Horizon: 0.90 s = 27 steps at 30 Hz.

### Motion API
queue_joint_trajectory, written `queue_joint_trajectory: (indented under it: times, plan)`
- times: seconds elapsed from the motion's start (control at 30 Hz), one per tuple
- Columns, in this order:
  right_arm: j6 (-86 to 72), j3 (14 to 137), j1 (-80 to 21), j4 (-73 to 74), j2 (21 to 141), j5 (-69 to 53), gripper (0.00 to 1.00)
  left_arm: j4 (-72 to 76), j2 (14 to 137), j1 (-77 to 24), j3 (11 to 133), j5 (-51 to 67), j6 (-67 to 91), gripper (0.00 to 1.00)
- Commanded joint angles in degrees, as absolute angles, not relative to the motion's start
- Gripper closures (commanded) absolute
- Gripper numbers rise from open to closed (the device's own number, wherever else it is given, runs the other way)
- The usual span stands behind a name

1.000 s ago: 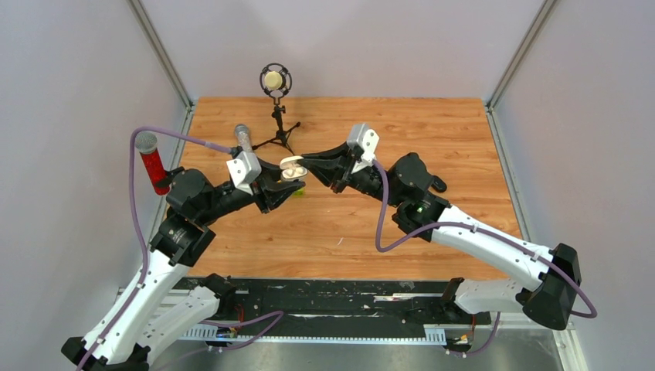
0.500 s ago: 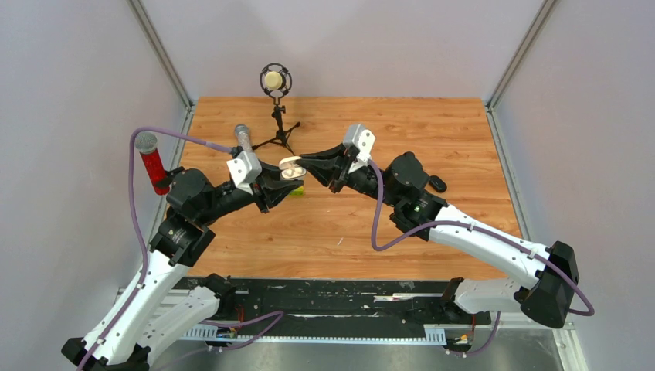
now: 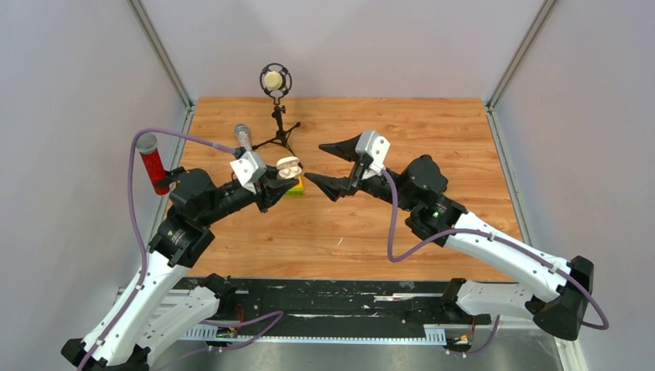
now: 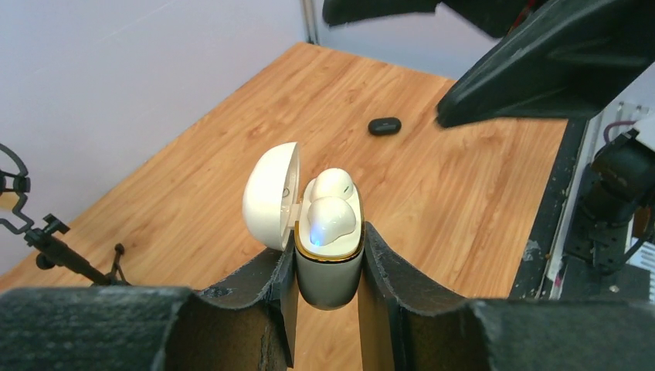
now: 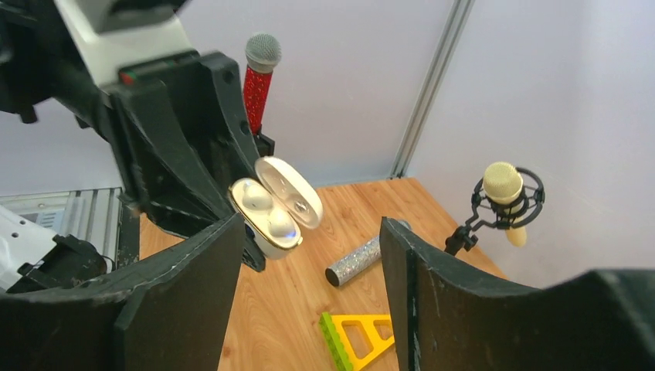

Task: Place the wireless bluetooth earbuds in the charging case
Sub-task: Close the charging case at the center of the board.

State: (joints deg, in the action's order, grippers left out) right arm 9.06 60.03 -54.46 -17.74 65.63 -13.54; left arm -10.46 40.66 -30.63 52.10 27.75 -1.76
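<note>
The white charging case [image 4: 328,267] is held above the table with its lid [image 4: 270,197] swung open. My left gripper [image 4: 327,270] is shut on its lower body. Two white earbuds [image 4: 332,212] sit in the case's wells, one showing a small blue light. In the top view the charging case [image 3: 288,168] sits at the tip of the left gripper [image 3: 279,179]. My right gripper [image 3: 328,165] stands open to the right of it, apart from the case, with nothing between its fingers. From the right wrist the charging case [image 5: 272,207] shows beyond the open right gripper [image 5: 309,263].
A glittery silver cylinder [image 5: 361,261] and a yellow-green triangular piece [image 5: 361,338] lie on the wood below the grippers. A microphone on a small tripod [image 3: 275,89] stands at the back. A red microphone [image 3: 151,164] stands at the left edge. A small black oval object [image 4: 384,125] lies at the right.
My right gripper has opened wide and drawn back to the right, away from the case. The left gripper keeps hold of the case.
</note>
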Motion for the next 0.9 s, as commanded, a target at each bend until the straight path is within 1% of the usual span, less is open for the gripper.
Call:
queue_joint_trajectory:
  times: [0.0, 0.03, 0.13, 0.2, 0.23, 0.27, 0.4, 0.57, 0.67, 0.87]
  plan:
    - [9.3, 60.7, -53.6, -16.1, 62.3, -16.1, 0.33, -11.8, 41.1, -30.5, 52.8, 29.9, -6.8, 1.00]
    - [8.1, 61.2, -52.8, -15.7, 62.4, -16.7, 0.36, -12.1, 41.1, -30.5, 52.7, 31.2, -7.6, 1.00]
    - [4.9, 67.5, -50.5, -8.9, 67.1, -20.5, 0.61, -14.7, 41.0, -30.5, 52.8, 38.7, -12.1, 1.00]
    - [4.1, 72.3, -50.3, -4.2, 71.6, -22.0, 0.75, -16.8, 41.2, -30.5, 53.0, 42.3, -15.4, 1.00]
    - [3.6, 74.1, -50.3, -2.9, 73.4, -22.8, 0.79, -17.2, 41.3, -30.5, 53.0, 42.8, -16.1, 1.00]
    - [3.0, 75.4, -50.3, -2.2, 75.1, -23.8, 0.88, -18.3, 41.4, -30.5, 53.4, 43.7, -18.0, 1.00]
    - [2.5, 78.7, -50.3, -0.2, 79.2, -28.3, 1.00, -20.5, 41.8, -30.5, 54.2, 45.2, -22.3, 1.00]
    - [2.6, 78.2, -50.4, -0.2, 79.7, -34.8, 1.00, -19.0, 41.9, -30.5, 54.2, 44.1, -20.1, 1.00]
    - [3.6, 76.5, -50.6, -0.2, 78.6, -37.9, 1.00, -17.3, 41.9, -30.5, 53.7, 41.2, -17.8, 1.00]
    - [6.4, 72.1, -52.5, -1.3, 74.6, -38.6, 1.00, -15.7, 43.2, -30.5, 54.1, 34.6, -13.1, 1.00]
